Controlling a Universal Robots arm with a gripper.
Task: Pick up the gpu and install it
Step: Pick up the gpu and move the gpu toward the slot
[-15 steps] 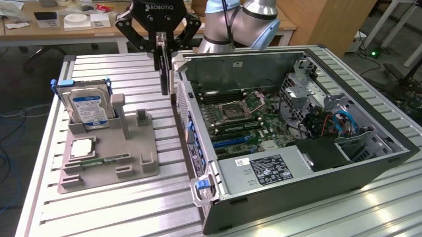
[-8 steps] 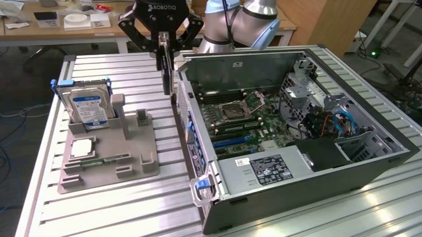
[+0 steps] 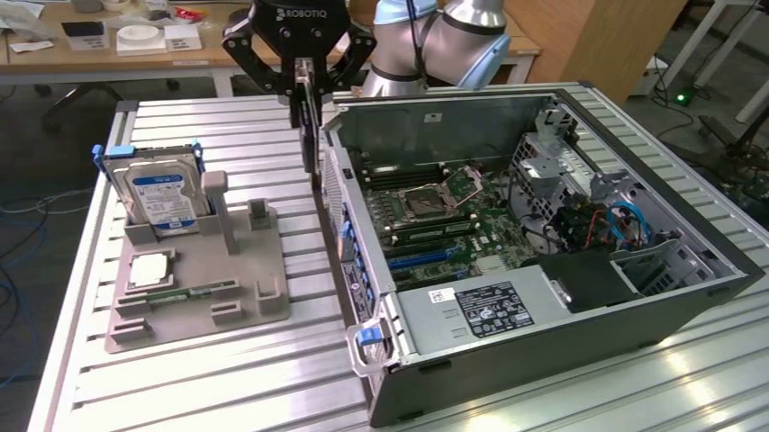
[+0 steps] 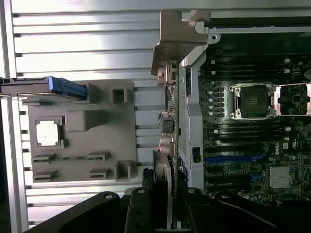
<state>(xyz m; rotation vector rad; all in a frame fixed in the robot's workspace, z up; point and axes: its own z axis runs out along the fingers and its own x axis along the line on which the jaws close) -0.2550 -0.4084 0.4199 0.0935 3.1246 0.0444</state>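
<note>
Since the fingers (image 3: 291, 83) are clenched on the gpu (image 3: 309, 135), you can count the pick-up as done. The card hangs straight down from them, edge-on, gripped by its upper end, with its silver bracket (image 4: 177, 43) at the end farthest from the fingers. Nothing touches it but the fingers, and it hangs well clear of the desk (image 3: 216, 387). Off to one side of the fingers, toward the exterior view's left, sits the grey holder (image 3: 240, 306) with the hard drive (image 3: 162, 198) standing in it. On the fingers' other side lies the open computer case (image 3: 673, 297). The card hangs just beside the case's nearest wall, so close that you cannot tell whether it is outside the wall or over its rim. What is left, as I judge it, is the whole install: the card is not yet down inside the case, and the blue slots (image 3: 420, 255) on the motherboard (image 3: 463, 211), below and beyond the fingers, look bare
</note>
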